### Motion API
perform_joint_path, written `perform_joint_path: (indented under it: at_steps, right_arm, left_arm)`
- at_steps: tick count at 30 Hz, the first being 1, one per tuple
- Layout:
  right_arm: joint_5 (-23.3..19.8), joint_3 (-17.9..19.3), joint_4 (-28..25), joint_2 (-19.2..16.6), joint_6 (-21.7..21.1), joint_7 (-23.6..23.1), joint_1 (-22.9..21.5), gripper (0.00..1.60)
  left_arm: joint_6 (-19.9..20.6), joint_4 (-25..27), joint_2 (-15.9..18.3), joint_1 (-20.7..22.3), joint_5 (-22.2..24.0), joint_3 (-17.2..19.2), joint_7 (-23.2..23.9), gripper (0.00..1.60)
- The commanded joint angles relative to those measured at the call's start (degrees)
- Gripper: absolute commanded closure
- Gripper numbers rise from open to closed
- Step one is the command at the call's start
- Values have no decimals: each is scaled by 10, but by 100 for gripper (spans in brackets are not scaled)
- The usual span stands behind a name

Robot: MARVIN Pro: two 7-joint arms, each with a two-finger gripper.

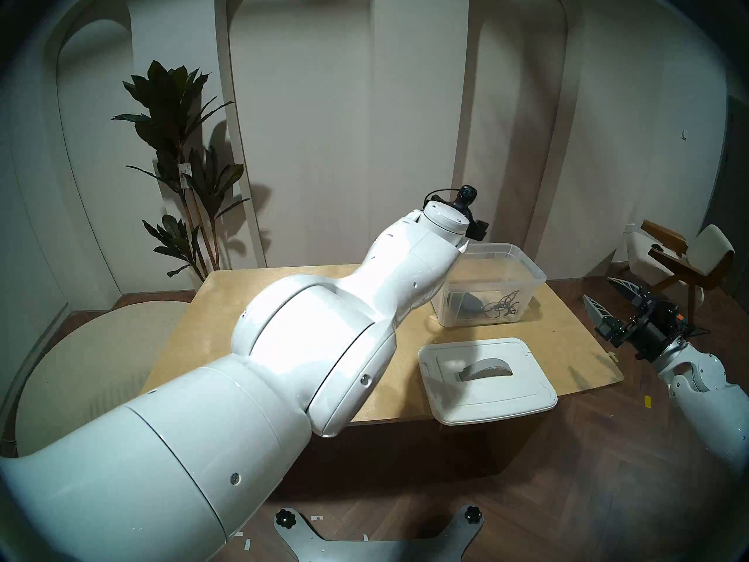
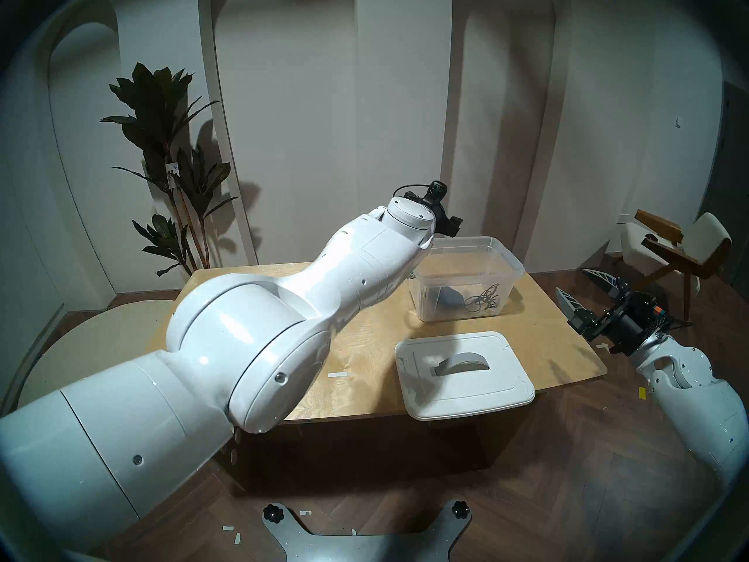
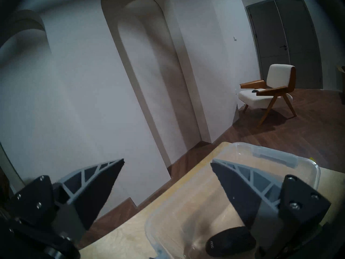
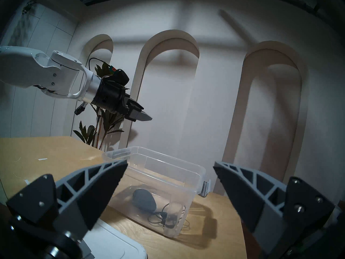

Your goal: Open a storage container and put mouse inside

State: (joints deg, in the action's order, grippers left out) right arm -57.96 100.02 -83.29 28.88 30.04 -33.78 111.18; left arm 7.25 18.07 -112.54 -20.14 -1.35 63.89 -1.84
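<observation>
The desk [image 1: 251,305] is carrying the open storage container [image 1: 523,265], its white lid [image 1: 506,399] lying just beside it. The mouse [image 4: 144,199] is lying inside, cord coiled alongside, below the left pincer [image 3: 167,163]; both it and the right pincer [image 4: 170,168] are gaping wide, holding nothing.

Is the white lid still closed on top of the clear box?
No. The lid lies flat on the table, apart from the open box, which holds the mouse.
</observation>
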Motion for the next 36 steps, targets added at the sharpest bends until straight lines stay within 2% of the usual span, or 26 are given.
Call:
perform_joint_path:
  at_steps: [1, 6, 13, 24, 36]
  right_arm:
    - [-2, 10, -3, -4, 5, -2, -2, 0]
    - [-2, 10, -3, -4, 5, -3, -2, 0]
    - [-2, 9, -2, -4, 4, -2, -3, 0]
    - [-1, 7, -2, -3, 3, -2, -4, 0]
    - [-1, 6, -1, -3, 2, -1, -5, 0]
  left_arm:
    - [-69, 31, 37, 20, -8, 7, -45, 0]
    - [-114, 66, 68, -11, -16, 13, -94, 0]
    - [-123, 104, 111, -59, -30, 14, -120, 0]
    - [-129, 154, 180, -98, -35, 32, -128, 0]
    - [-143, 223, 220, -165, -36, 44, -123, 0]
